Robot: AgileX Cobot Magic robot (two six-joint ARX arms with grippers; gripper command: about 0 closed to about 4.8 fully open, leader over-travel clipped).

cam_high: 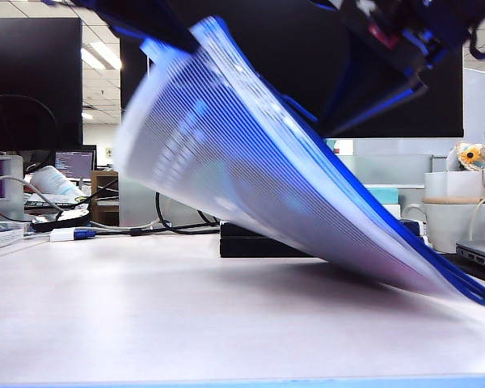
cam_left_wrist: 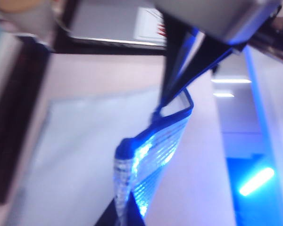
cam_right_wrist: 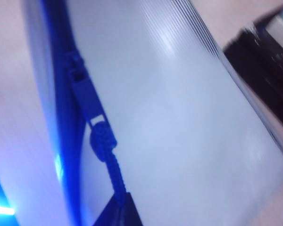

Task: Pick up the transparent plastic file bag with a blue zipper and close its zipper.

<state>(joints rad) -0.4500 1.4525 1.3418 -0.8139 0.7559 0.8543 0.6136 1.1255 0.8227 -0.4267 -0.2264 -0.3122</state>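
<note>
The file bag [cam_high: 250, 170] hung tilted above the tabletop [cam_high: 186, 323], its long axis running from the exterior view's upper left down to the lower right, where its corner touched the surface. The zipper [cam_right_wrist: 68, 94] lined its upper long edge. The left gripper [cam_left_wrist: 177, 92] pinched the bag's blue edge; the right gripper [cam_right_wrist: 120, 207] clenched the pull cord [cam_right_wrist: 108, 150].

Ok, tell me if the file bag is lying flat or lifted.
Lifted and tilted: the file bag hangs from the left claw at its top, only its low corner near the table.
</note>
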